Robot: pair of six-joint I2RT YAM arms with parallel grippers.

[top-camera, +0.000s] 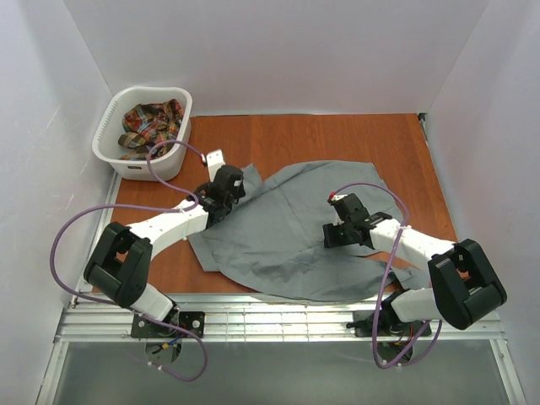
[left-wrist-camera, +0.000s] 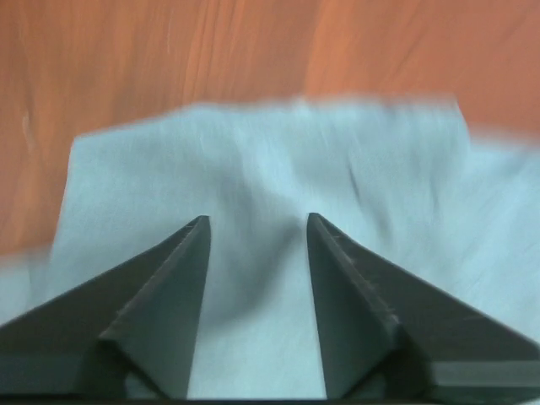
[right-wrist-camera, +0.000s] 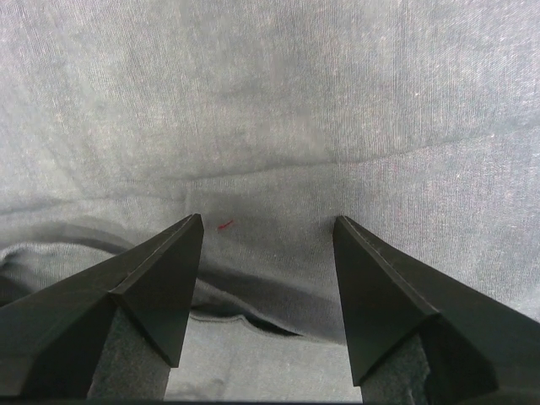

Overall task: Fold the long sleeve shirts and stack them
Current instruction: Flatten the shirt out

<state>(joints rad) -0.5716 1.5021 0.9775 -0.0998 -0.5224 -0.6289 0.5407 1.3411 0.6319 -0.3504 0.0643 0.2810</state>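
Observation:
The grey shirt (top-camera: 287, 228) lies spread and rumpled on the wooden table. The plaid shirt (top-camera: 150, 126) is bunched in the white basket at the back left. My left gripper (top-camera: 229, 187) is over the grey shirt's left upper edge; in the left wrist view its jaws stand open (left-wrist-camera: 257, 221) with grey cloth (left-wrist-camera: 270, 152) between and beyond them, nothing pinched. My right gripper (top-camera: 336, 226) is over the shirt's right middle; in the right wrist view it is open (right-wrist-camera: 268, 221) just above the cloth (right-wrist-camera: 270, 110), with a fold (right-wrist-camera: 253, 316) below.
The white laundry basket (top-camera: 126, 160) stands at the back left corner. White walls close in the table on three sides. Bare wood (top-camera: 337, 135) shows behind the shirt and a strip at the front left (top-camera: 173, 270). Purple cables loop off both arms.

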